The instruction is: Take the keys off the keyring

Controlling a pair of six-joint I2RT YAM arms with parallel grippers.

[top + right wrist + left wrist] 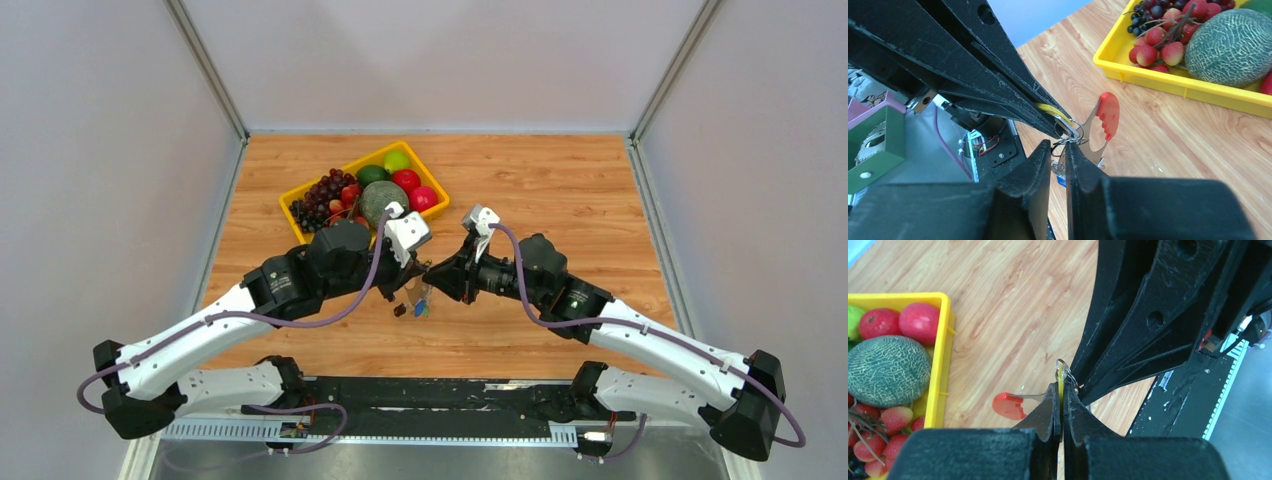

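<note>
My two grippers meet tip to tip above the table's middle. My left gripper (417, 267) (1060, 388) is shut on a yellow key (1060, 382), whose edge shows between its jaws. The silvery keyring (1067, 371) (1073, 131) loops at that key's top. Its red oval tag (1008, 406) (1108, 114) hangs beside it. My right gripper (434, 270) (1058, 144) is closed to a narrow gap on the ring's wire at its fingertips. Other keys (418, 300), one of them blue (1061, 179), dangle below the ring, above the wood.
A yellow fruit tray (330, 176) (943, 340) (1168, 82) with a melon (380, 200), grapes, strawberries and apples stands just behind the left gripper. Grey walls enclose the table on three sides. The arms' black base rail (430, 395) runs along the near edge.
</note>
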